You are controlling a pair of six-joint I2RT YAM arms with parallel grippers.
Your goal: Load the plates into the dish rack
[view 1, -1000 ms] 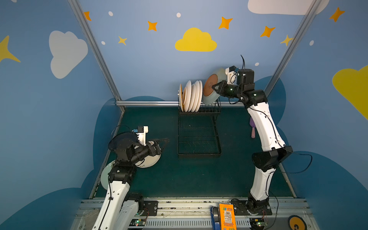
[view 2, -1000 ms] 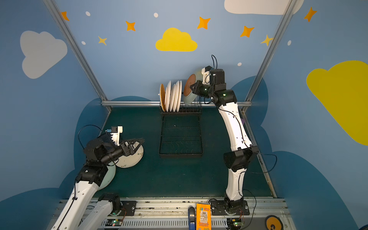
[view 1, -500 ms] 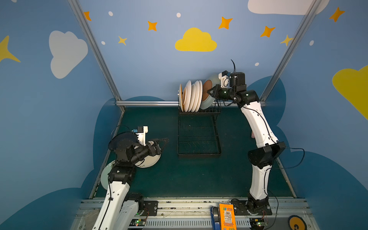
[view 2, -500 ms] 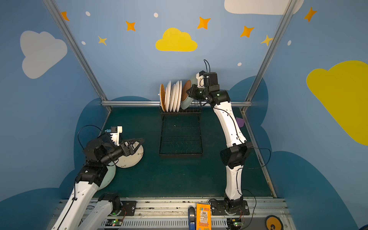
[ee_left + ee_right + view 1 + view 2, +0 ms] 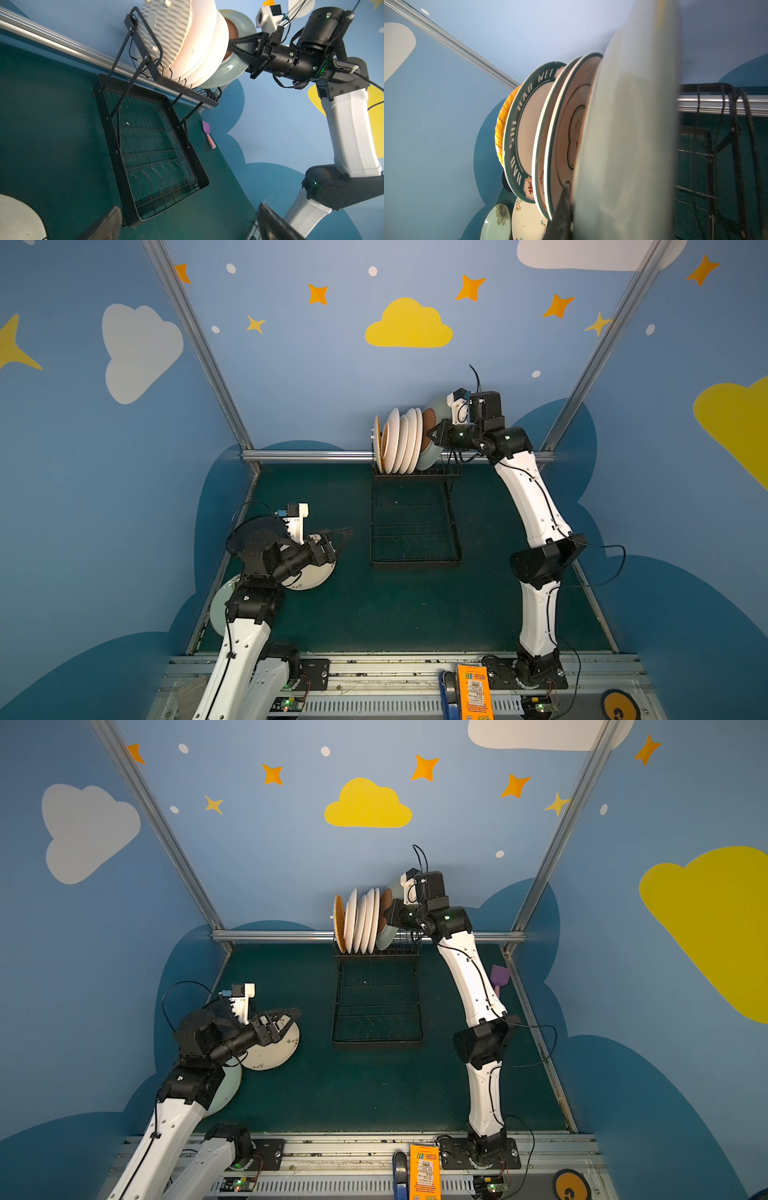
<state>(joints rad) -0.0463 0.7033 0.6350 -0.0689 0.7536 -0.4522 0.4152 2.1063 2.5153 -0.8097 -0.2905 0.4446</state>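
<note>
Grey-green glaze takes up a band right of the middle of your right wrist view. The grey-green plate is clenched at its rim in the right jaws and held tilted. Its lower edge is down at the wires of the raised slotted section of the dish rack, which stands at the middle of the counter's far edge. The plate sits close against the row of plates standing on edge there, at the end of the row nearer the counter's right edge.

Your left jaws are spread wide with nothing between them, hovering over a cream plate that lies flat near the counter's left edge. A mint plate lies partly under that arm, closer to the near-left corner. A navy plate lies just beyond the arm. A purple spatula rests by the right edge.
</note>
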